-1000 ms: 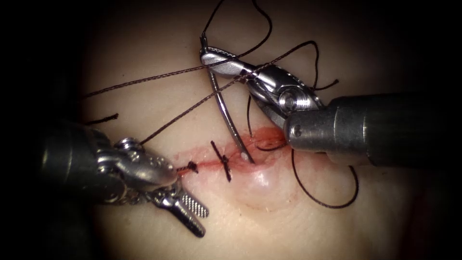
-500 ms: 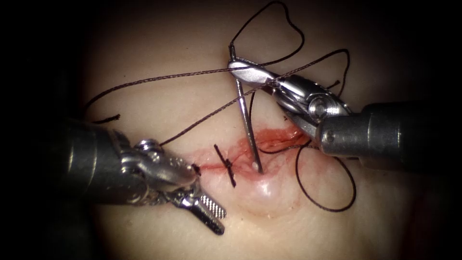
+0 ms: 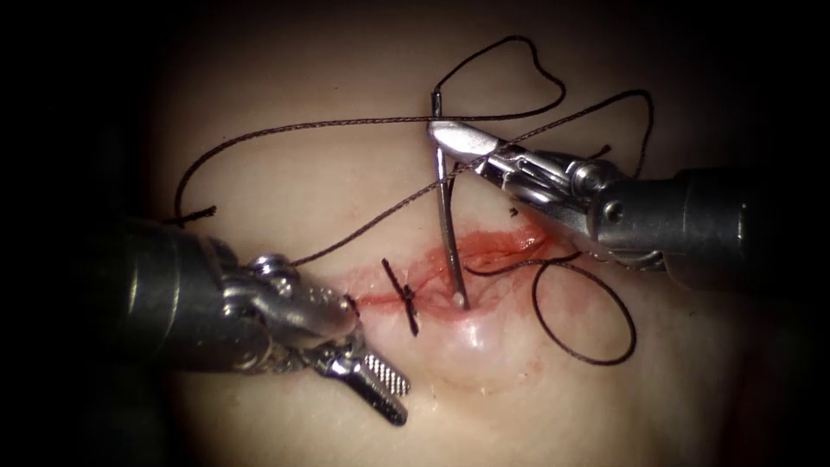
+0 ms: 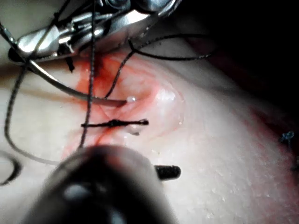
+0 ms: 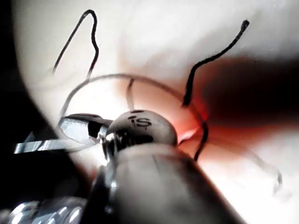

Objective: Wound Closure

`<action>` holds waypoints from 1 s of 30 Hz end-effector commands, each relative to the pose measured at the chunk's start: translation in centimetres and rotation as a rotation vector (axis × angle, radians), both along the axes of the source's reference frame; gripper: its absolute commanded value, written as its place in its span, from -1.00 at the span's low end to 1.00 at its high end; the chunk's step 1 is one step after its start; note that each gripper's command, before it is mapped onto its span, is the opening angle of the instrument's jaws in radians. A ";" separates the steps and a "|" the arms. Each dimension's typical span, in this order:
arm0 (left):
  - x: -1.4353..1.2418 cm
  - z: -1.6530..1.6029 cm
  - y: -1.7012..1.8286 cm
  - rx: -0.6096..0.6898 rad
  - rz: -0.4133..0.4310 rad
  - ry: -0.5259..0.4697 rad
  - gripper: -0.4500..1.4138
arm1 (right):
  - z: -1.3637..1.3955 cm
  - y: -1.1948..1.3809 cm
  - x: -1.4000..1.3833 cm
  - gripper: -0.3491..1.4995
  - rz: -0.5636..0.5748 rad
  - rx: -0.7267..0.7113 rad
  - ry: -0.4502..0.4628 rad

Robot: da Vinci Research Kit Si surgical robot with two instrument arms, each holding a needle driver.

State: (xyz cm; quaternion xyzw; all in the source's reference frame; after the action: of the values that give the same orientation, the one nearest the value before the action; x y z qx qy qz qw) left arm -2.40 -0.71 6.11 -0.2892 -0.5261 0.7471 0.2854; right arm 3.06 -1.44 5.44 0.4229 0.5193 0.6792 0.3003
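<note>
My right tool [image 3: 443, 132] comes in from the right, its jaws shut on the curved needle [image 3: 446, 216] near its thread end. The needle stands almost upright, and its tip touches the tissue [image 3: 285, 173] at the red cut [image 3: 493, 251], just right of a tied stitch [image 3: 402, 297]. I cannot tell whether the tip has entered. The left wrist view has the needle [image 4: 70, 91] with its tip beside the stitch [image 4: 114, 123]. My left tool [image 3: 376, 367] lies at the cut's left end, jaws open and holding nothing. Dark thread [image 3: 285, 130] runs from the needle's tail across the tissue.
A loose loop of thread [image 3: 605, 346] lies on the tissue right of the needle, under the right tool's shaft [image 3: 692, 225]. A cut end of thread [image 3: 194, 212] lies at the far left. Red fluid stains the cut's edges. The right wrist view has a thread end [image 5: 215, 56].
My right tool has carried the needle to the right and stood it more upright, its tip now at the cut's edge. My left tool has shifted right, its jaws still open.
</note>
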 end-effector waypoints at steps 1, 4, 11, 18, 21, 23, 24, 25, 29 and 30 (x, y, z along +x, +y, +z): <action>-0.05 0.05 -0.02 0.000 0.000 0.000 -0.15 | 0.03 0.01 0.10 -1.00 -0.001 0.011 -0.009; -0.05 0.05 -0.02 0.000 0.000 0.000 -0.15 | 0.02 0.00 0.08 -1.00 -0.002 0.038 -0.015; -0.05 0.06 -0.02 -0.001 0.000 0.000 -0.15 | 0.00 -0.03 0.06 -1.00 -0.018 0.078 -0.017; -0.03 0.04 -0.01 0.001 0.003 -0.002 -0.14 | -0.09 0.27 -0.01 -0.36 -0.081 -0.388 -0.142; -0.02 0.03 0.02 0.004 0.006 -0.004 -0.14 | -0.30 0.55 -0.02 -0.66 -0.336 -0.827 -0.220; -0.01 0.02 0.03 0.005 0.007 -0.005 -0.08 | -0.59 0.66 0.07 0.20 -0.592 -1.044 -0.416; -0.01 0.02 0.03 0.005 0.007 -0.005 -0.08 | -0.59 0.66 0.07 0.20 -0.592 -1.044 -0.416; -0.01 0.02 0.03 0.006 0.008 -0.005 -0.08 | -0.73 0.68 0.12 0.33 -0.680 -1.092 -0.499; 0.01 -0.01 0.04 0.005 0.002 -0.006 -0.01 | -1.09 0.89 0.24 -0.24 -0.802 -0.943 -0.541; 0.01 -0.01 0.04 0.005 0.002 -0.006 -0.03 | -1.06 0.95 0.26 -0.24 -0.838 -0.937 -0.440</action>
State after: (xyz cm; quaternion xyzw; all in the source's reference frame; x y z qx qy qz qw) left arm -2.35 -0.64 6.04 -0.2899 -0.5288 0.7455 0.2837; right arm 3.21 -0.52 4.41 0.2960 0.4764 0.2714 0.7821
